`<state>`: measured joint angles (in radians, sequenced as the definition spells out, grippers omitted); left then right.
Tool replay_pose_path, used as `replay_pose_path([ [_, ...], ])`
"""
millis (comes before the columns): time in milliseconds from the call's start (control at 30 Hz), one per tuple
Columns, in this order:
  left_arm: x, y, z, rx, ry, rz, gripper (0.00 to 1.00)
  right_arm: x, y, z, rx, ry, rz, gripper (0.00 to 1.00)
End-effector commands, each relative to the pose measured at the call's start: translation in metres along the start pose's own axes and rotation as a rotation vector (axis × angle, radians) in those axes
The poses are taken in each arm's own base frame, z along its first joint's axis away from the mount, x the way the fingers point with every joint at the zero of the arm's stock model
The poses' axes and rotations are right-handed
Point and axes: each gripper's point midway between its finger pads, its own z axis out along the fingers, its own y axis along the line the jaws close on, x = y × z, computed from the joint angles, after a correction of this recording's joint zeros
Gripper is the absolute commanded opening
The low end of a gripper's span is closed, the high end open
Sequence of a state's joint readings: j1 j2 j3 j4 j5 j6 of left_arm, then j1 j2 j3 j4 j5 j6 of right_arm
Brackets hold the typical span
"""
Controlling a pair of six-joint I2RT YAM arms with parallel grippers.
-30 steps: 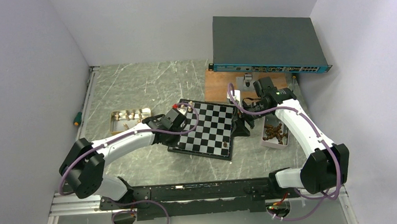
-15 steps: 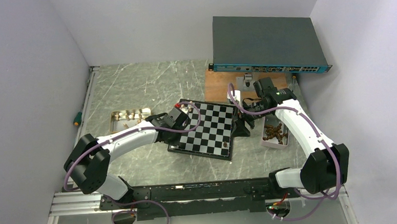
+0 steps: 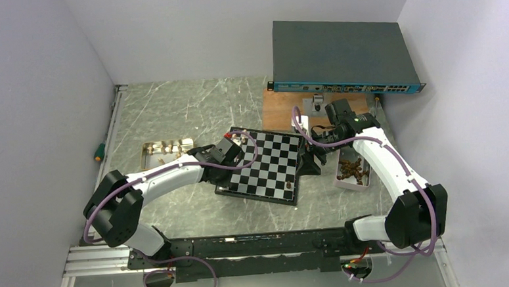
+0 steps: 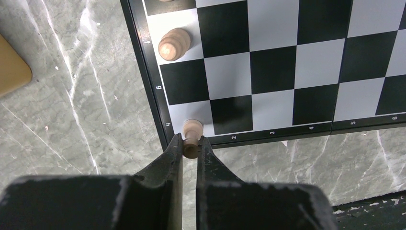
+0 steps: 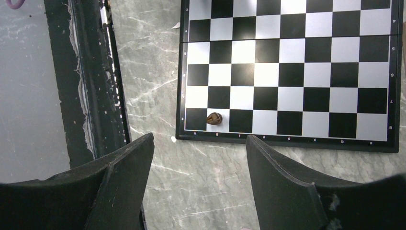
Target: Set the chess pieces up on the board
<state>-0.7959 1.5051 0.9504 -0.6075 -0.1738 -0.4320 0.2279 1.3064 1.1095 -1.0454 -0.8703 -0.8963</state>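
L hand pinches tan pawn, board's 7 o'clock corner in wrist view. R hand gapes, empty. Pawn's prob. light, rigid, slick: pinch its narrow neck.

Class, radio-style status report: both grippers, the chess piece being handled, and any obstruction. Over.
Left gripper shut on light pawn, corner square of board. Right gripper open, empty, beside board. Nothing obstructing.

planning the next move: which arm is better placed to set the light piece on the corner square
Left. The left gripper pinches the light piece at the board's corner square; the right gripper hangs open, empty, off the edge.
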Motion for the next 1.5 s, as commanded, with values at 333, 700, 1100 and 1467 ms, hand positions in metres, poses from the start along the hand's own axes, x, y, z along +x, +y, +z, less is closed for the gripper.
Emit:
replay_pose_path([
  [333,-0.021,-0.005,-0.002,0.006,-0.041,-0.006,0.16,-0.011,0.001,-0.004,0.005,-0.048,-0.035,0.73],
  [700,-0.024,-0.004,-0.008,-0.004,-0.044,-0.006,0.32,-0.012,0.0,-0.004,0.003,-0.048,-0.034,0.73],
  [1100,-0.063,-0.016,-0.062,0.15,-0.18,0.009,0.72,-0.012,0.0,-0.005,0.0,-0.047,-0.031,0.73],
  [1467,-0.1,0.065,-0.097,0.133,-0.386,-0.096,0.81,-0.014,-0.001,-0.008,0.002,-0.047,-0.028,0.73],
])
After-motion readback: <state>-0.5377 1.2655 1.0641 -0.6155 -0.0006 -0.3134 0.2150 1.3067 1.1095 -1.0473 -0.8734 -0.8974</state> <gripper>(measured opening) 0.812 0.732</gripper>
